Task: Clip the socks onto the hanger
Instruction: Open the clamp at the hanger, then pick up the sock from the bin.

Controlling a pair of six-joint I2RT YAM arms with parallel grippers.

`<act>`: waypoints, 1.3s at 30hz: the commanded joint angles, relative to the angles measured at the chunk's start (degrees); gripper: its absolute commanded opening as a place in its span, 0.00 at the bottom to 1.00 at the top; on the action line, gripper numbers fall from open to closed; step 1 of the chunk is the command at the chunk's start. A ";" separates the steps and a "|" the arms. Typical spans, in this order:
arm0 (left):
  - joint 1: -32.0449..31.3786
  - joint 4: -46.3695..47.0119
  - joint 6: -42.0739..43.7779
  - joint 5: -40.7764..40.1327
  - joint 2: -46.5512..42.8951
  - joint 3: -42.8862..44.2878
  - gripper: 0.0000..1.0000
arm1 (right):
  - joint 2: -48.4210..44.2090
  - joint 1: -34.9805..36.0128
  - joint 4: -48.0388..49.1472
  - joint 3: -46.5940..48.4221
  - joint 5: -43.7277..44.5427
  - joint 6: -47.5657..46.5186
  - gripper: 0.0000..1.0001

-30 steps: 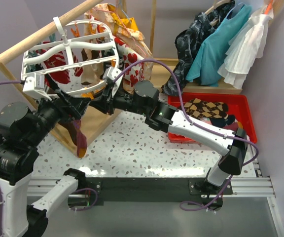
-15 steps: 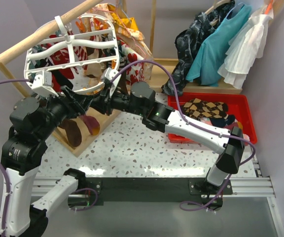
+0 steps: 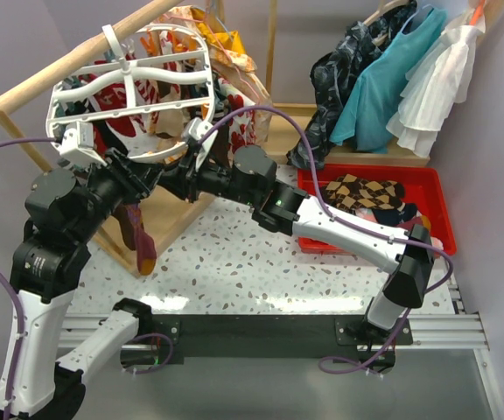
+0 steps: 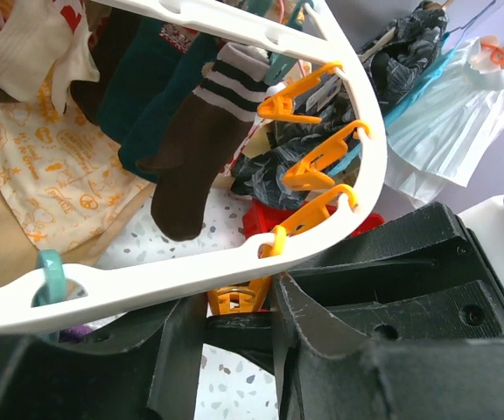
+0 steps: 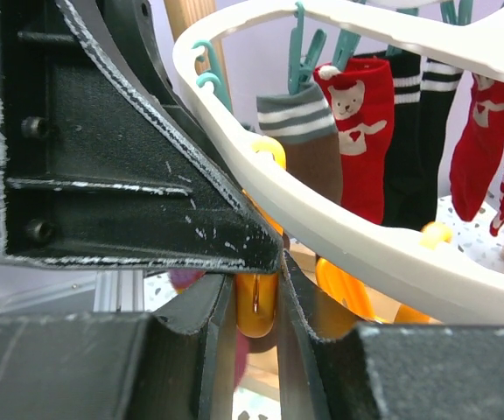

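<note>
The white oval hanger (image 3: 206,87) hangs tilted from the wooden rail, with several socks clipped to it. In the left wrist view its rim (image 4: 147,284) carries orange clips, a brown striped sock (image 4: 195,149) and a dark teal sock (image 4: 151,87). My right gripper (image 3: 175,179) is under the near rim, shut on an orange clip (image 5: 256,302). My left gripper (image 3: 147,175) sits right beside it, fingers apart on either side of that same clip (image 4: 239,297). A purple-maroon sock (image 3: 138,232) hangs below both grippers. What holds its top is hidden.
A red tray (image 3: 427,188) at the right holds the argyle sock (image 3: 361,190) and others. The wooden rail frame (image 3: 68,66) runs behind and left of the hanger. Floral cloth (image 3: 226,52) and dresses (image 3: 392,79) hang at the back.
The left arm and the hanger have shifted a little to the right. The hanging sock swung out sideways and now hangs straight again. The right gripper stayed on the clip.
</note>
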 commanded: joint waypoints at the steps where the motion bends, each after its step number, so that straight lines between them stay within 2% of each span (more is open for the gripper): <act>1: 0.01 7.94 2.16 -2.52 1.82 -0.49 0.32 | -1.12 2.98 -0.31 -1.76 -5.29 0.07 0.04; 6: -0.08 7.95 4.18 -2.78 1.55 -1.10 0.13 | -6.03 2.98 -4.69 -5.45 0.86 -1.07 0.36; 8: -0.08 7.94 4.62 -2.78 1.29 -1.45 0.10 | -7.88 2.98 -9.16 -7.11 4.62 -2.47 0.49; 11: -0.08 8.12 4.89 -2.96 1.02 -2.16 0.08 | -12.54 2.98 -15.83 -10.01 9.90 -4.84 0.55; 15: -0.08 8.21 4.89 -2.96 0.67 -3.21 0.08 | -18.25 1.32 -25.34 -13.79 21.40 -6.52 0.64; 20: -0.08 8.03 4.71 -3.13 0.06 -4.27 0.09 | -27.20 -5.44 -36.94 -20.64 28.29 -5.12 0.66; 25: -0.08 7.94 4.71 -3.40 -0.82 -4.97 0.09 | -32.41 -18.89 -43.19 -26.37 32.42 -2.39 0.67; 30: -0.08 7.77 4.62 -3.40 -1.26 -5.06 0.09 | -30.84 -30.21 -47.95 -29.62 32.52 -0.38 0.67; 36: -0.08 7.68 4.27 -2.78 -1.44 -5.15 0.09 | -26.53 -37.44 -49.88 -33.75 27.51 2.70 0.65; 39: -0.08 7.59 4.10 -2.52 -1.61 -5.23 0.09 | -25.65 -40.86 -49.89 -37.70 24.96 4.37 0.59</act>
